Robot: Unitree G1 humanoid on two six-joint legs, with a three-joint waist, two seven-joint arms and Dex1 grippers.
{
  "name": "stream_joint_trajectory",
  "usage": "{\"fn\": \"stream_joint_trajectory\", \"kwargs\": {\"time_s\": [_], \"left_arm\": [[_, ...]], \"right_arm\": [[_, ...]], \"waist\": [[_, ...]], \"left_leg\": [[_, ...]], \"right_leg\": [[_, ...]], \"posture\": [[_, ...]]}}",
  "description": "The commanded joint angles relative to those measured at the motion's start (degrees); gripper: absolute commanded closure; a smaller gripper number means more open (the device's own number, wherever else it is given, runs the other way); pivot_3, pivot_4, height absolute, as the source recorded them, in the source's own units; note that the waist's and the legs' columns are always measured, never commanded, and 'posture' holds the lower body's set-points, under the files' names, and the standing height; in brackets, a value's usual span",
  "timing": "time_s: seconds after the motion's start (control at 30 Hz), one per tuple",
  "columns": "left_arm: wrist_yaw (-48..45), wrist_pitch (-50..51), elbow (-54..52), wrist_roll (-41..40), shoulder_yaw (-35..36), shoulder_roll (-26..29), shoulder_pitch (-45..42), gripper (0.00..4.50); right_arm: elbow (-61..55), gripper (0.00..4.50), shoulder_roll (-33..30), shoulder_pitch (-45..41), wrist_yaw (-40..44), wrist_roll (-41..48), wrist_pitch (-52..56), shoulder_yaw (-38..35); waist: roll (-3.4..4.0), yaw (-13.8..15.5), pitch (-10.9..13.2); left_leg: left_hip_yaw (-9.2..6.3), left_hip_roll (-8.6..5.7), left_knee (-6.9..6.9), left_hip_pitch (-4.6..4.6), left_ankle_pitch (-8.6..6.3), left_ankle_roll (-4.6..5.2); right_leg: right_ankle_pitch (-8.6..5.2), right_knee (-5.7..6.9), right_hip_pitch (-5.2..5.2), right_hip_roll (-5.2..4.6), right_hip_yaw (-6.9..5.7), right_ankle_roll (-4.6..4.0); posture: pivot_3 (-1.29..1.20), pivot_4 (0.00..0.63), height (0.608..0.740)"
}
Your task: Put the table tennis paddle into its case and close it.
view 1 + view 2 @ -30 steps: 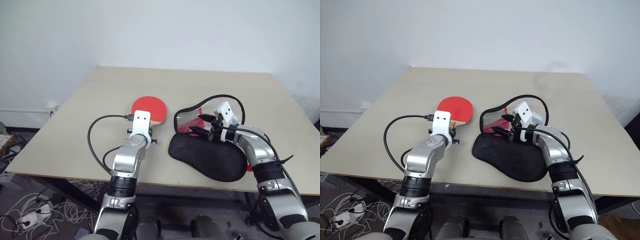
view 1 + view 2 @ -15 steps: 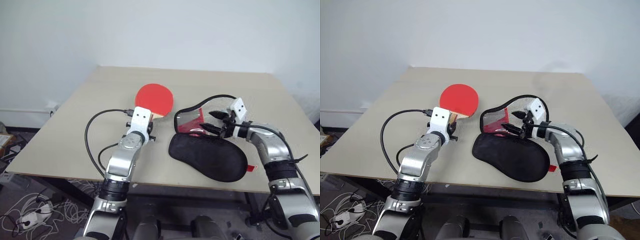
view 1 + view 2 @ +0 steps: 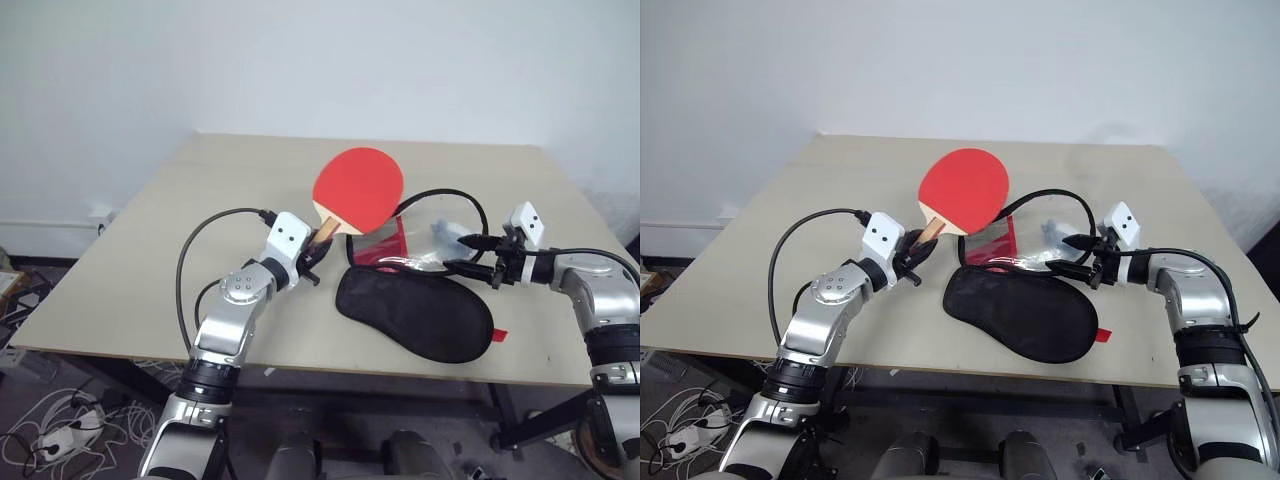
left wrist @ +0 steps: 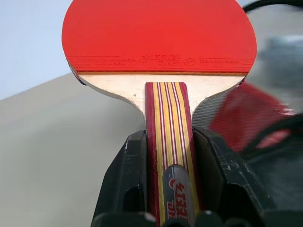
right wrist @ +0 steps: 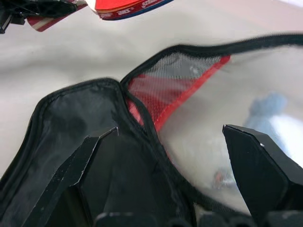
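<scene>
On the beige rectangular table, your soft paddle-shaped fabric case lies toward the right of the middle, near the front edge, its lid flap raised behind it. Your round-bladed, wooden-handled table tennis paddle sits above the table, just left of and behind the case. Your left gripper lies left of the case, your right gripper at the case's right end.

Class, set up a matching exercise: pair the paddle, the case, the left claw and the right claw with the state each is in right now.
Things:
1. table tennis paddle
2. case
3. left claw
4. right claw

States:
A. lying unzipped on the table
B. open, holding nothing
C. lifted clear of the table
D. shut on a striped handle

Pairs: 1-C, 2-A, 3-D, 4-B
</scene>
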Motion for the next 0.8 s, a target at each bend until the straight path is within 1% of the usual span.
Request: {"fn": "stream_joint_trajectory", "kwargs": {"time_s": [0.03,0.3,0.47,0.67,0.8], "left_arm": [[-6.8,-6.1,0.6,-1.7,-1.2,1.4,-3.2,3.44],[-21.5,-13.5,8.7,-3.0,-4.5,3.1,-7.5,3.44],[-28.4,-18.3,13.7,-2.3,-6.2,4.1,-10.5,3.44],[-36.6,-23.8,23.2,-1.5,-8.6,3.9,-16.1,3.44],[-41.2,-27.4,30.3,-0.6,-9.8,2.8,-20.5,3.44]], "right_arm": [[-0.4,0.66,-2.2,-0.3,1.6,1.5,0.2,-2.2],[3.4,0.66,-5.2,1.2,1.5,1.3,-0.5,-4.7],[3.2,0.66,-6.8,3.4,1.2,1.7,-0.4,-6.6],[-0.7,0.66,-7.8,8.1,-0.1,2.9,0.8,-9.3],[-4.6,0.66,-7.6,11.6,-1.6,4.3,2.3,-11.2]], "waist": [[0.02,0.0,0.0],[0.02,0.0,0.0],[0.06,0.0,0.0],[0.06,0.0,0.0],[0.06,0.0,0.0]], "left_leg": [[0.01,0.0,0.0,0.0,0.0,0.0],[0.05,0.0,0.06,0.0,0.0,0.01],[0.11,0.0,0.04,-0.01,0.01,0.02],[0.12,-0.01,0.12,-0.01,0.03,0.06],[0.14,-0.02,0.14,-0.01,0.03,0.07]], "right_leg": [[0.0,0.0,-0.01,0.0,0.0,0.0],[0.0,-0.01,0.01,-0.01,0.03,0.0],[0.0,0.0,-0.03,-0.01,0.12,0.0],[0.0,0.01,0.01,-0.01,0.14,0.0],[0.0,0.01,0.0,-0.01,0.17,0.01]], "posture": [[0.0,0.0,0.74],[0.0,0.0,0.74],[0.0,0.0,0.74],[0.0,0.0,0.74],[0.0,0.0,0.74]]}}
